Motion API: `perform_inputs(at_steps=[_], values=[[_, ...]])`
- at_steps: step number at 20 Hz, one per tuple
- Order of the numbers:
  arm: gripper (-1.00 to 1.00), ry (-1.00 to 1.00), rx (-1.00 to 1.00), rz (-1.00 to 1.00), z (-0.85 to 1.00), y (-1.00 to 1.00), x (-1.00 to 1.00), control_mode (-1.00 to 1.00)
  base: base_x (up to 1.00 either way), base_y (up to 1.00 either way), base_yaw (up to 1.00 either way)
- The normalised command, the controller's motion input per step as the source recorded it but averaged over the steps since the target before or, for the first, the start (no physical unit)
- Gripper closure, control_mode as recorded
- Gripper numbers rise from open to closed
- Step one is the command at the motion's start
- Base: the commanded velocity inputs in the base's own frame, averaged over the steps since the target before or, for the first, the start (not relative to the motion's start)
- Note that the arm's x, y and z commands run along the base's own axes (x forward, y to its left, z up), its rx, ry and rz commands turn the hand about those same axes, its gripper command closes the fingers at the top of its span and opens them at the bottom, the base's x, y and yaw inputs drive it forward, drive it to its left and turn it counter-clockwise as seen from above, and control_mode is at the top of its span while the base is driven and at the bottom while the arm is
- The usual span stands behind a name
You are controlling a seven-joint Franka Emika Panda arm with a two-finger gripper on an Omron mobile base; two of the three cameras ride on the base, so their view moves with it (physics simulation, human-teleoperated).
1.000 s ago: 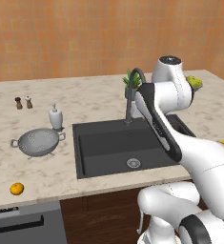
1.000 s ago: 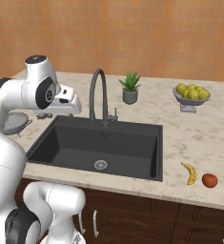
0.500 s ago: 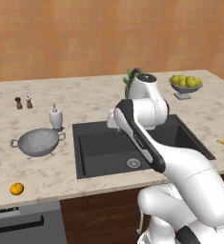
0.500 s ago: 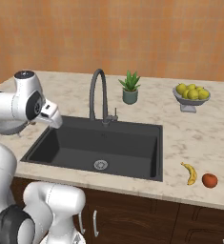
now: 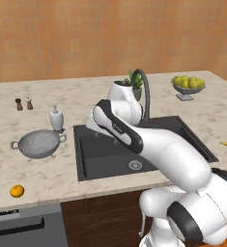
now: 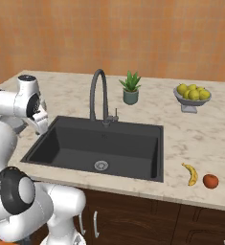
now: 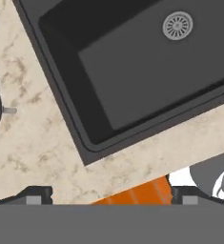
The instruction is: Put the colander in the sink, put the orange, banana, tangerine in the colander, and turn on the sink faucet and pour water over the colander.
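From my left base view the holed grey colander (image 5: 38, 144) sits on the desk (image 5: 62, 178); the hand view gives the sink's (image 7: 147, 66) drain, gripper (image 7: 108, 198) fingers apart.

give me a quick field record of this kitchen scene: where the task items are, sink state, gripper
colander: grey perforated metal bowl with loop handles, on the counter left of the sink, beside the white soap bottle
sink: dark grey rectangular basin, nothing in it, round silver drain bare
faucet: dark gooseneck tap behind the basin, no water running
banana: small curved yellow fruit on the counter right of the sink, next to a round red-orange fruit
orange fruit: small round one near the counter's front left edge
gripper: open, holding nothing, above the sink's corner
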Motion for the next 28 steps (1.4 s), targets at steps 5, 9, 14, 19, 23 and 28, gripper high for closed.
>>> perform_inputs(at_steps=[5,9,14,19,23,28], values=[[-1.00,0.12,-0.01,-0.21,-0.13,0.68,0.46,-1.00,0.00,0.00,0.00],[-1.00,0.01,0.06,-0.10,-0.22,0.64,0.32,-1.00,0.00,0.00,0.00],[-1.00,0.05,0.15,-0.01,-0.16,0.56,0.33,-1.00,0.00,0.00,0.00],[-1.00,0.07,0.09,0.00,-0.33,0.58,0.25,-1.00,0.00,0.00,0.00],[-1.00,0.05,0.00,-0.01,-0.23,0.45,0.30,-1.00,0.00,0.00,0.00],[-1.00,0.01,-0.07,-0.03,-0.17,0.33,0.36,-1.00,0.00,0.00,0.00]])
